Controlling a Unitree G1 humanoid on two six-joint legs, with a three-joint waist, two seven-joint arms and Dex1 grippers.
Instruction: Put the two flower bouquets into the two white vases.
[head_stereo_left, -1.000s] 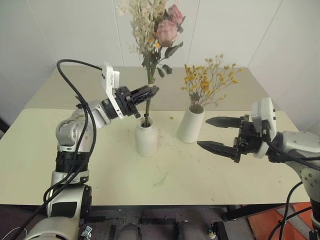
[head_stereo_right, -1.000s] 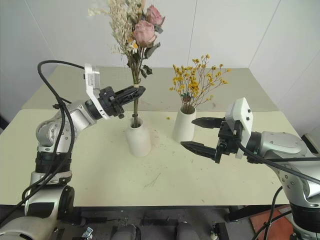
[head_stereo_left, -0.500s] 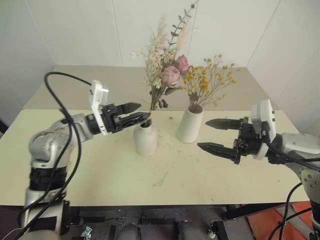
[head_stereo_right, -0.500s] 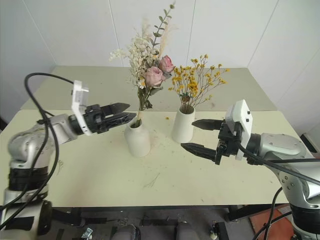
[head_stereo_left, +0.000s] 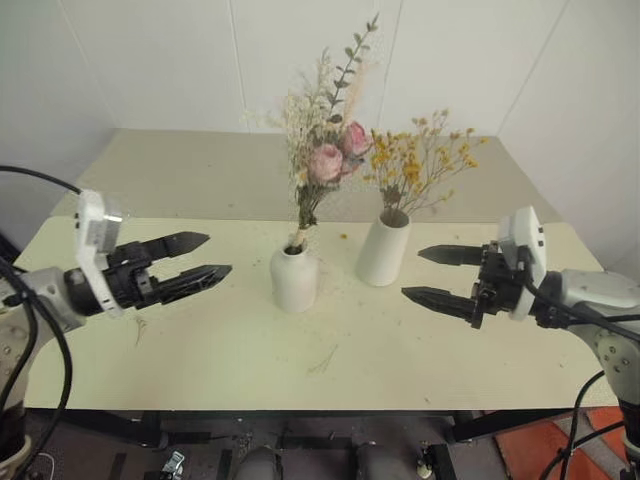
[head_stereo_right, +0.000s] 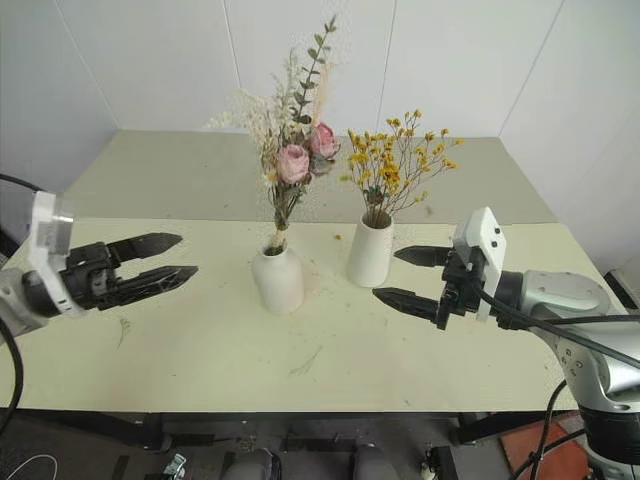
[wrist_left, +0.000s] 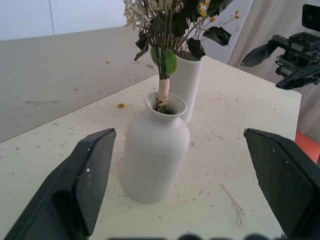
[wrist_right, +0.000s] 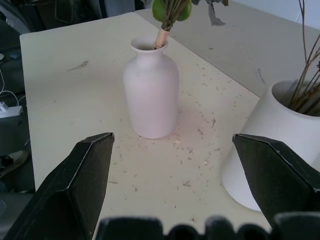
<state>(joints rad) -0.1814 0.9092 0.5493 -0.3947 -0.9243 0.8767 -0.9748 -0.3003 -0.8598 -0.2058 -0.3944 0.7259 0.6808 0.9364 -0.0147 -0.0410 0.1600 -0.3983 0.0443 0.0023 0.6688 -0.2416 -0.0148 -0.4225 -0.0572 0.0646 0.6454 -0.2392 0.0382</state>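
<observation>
Cream desk (head_stereo_left: 200, 350) carrying all; pink-rose bouquet (head_stereo_left: 325, 160) upright in narrow-necked vase (head_stereo_left: 294, 279) at centre; yellow bouquet (head_stereo_left: 415, 165) in cylinder vase (head_stereo_left: 383, 250) just at its 3 o'clock; left gripper (head_stereo_left: 205, 257) at 9 o'clock, right gripper (head_stereo_left: 432, 275) at 3 o'clock, fingers (head_stereo_left: 185, 241) spread wide, empty.

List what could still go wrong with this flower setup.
The tall pink-rose bouquet stands in the short narrow-necked white vase; top-heavy, it may tip if bumped. The open right gripper hangs close to the wide white cylinder vase holding the yellow blossom bouquet; a careless swing could knock it.
</observation>
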